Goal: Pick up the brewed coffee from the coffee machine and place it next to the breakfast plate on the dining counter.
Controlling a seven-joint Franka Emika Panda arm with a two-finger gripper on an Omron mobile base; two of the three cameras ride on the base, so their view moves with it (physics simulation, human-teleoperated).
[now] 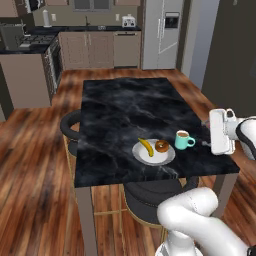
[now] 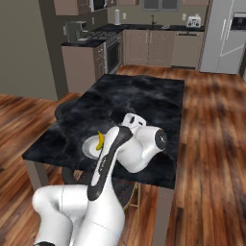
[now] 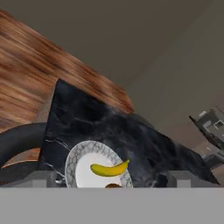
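Note:
The teal mug of brewed coffee stands upright on the black marble dining counter, just right of the breakfast plate with its banana and doughnut. My gripper hovers to the right of the mug, a short gap away, open and holding nothing. In the hand view the gripper has its tips wide apart, looking over the plate and banana. In the right base view my arm hides the mug; the plate shows beside it. The coffee machine sits on the far kitchen worktop.
A dark round stool stands at the counter's left side and another under its near edge. Cabinets and stove lie to the far left, the fridge at the back. Wooden floor surrounds the counter.

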